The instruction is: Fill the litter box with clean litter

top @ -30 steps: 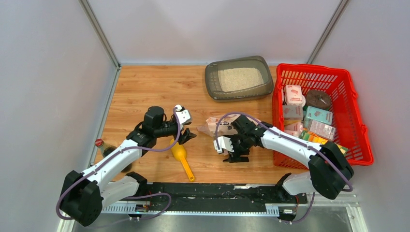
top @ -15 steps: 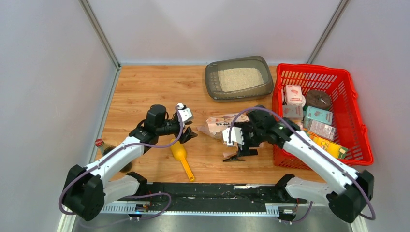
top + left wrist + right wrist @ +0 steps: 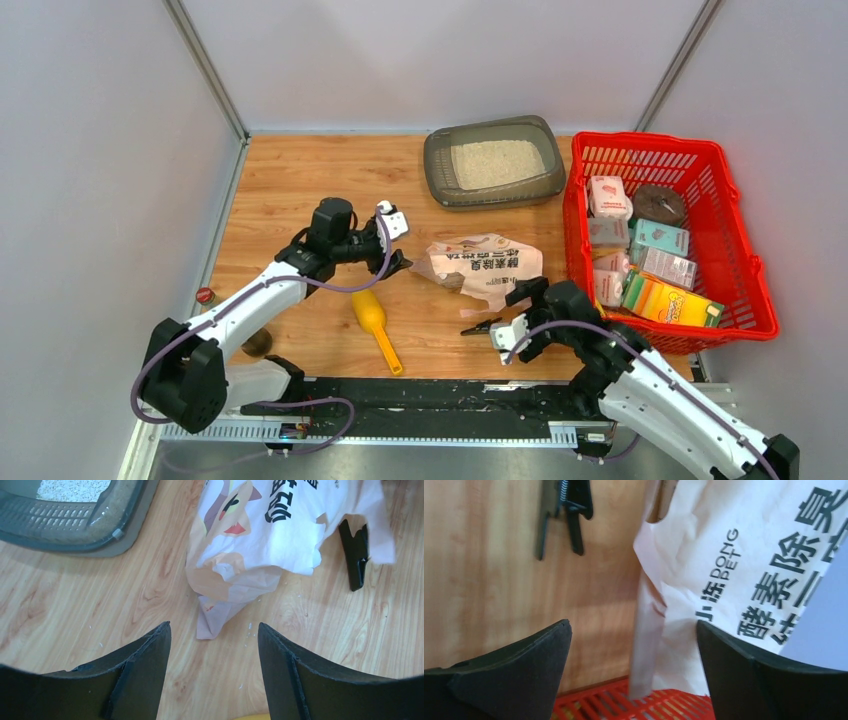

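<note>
Wooden table, litter box at far edge, beyond both spread jaws

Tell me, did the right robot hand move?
Yes. The right gripper rose and shifted a little to the right, toward the red basket.

Robotics test cell: plain grey partition walls enclose a wooden bench (metal corner posts), with a black mounting rail at its near edge.

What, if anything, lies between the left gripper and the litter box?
Nothing visible: only bare tabletop separates the left gripper from the litter box. The printed bag lies off to the side.
</note>
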Controlling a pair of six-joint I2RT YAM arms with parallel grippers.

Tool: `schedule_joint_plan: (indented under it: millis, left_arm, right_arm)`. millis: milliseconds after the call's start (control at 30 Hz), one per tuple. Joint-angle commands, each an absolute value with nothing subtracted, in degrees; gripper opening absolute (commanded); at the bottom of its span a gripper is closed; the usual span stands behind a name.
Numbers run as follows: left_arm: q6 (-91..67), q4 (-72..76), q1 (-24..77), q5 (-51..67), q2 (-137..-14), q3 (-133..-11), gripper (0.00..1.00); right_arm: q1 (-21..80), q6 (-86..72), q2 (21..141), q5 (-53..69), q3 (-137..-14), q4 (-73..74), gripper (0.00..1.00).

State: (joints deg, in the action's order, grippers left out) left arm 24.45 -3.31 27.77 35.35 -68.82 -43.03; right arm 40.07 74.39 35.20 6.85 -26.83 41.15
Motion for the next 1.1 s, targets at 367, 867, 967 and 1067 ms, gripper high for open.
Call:
schedule_joint_plan:
  millis: [367, 867, 967, 1067]
  left_arm:
    - [26.28, -7.21, 28.04, 37.09, -67.15, -45.09, 0.71]
    - [26.28, -7.91, 28.04, 40.87, -67.06, -43.77, 0.70]
    - [26.19, -7.47, 28.12, 41.57, -67.59, -43.86, 0.70]
    - [27.24, -7.47, 28.30, 42.71, -67.76, -44.03, 0.70]
  right_arm:
    - [39.99, 88.95, 38.40, -2.81, -13.18, -6.85, 0.88]
    - [40.43, 73.76, 31.82, -1.67, -35.23, 25.48, 0.00]
    - [40.43, 66.13, 33.83, -3.15, -39.00, 25.58, 0.00]
    - [40.34, 59.09, 41.37, -6.23, -44.02, 24.17, 0.00]
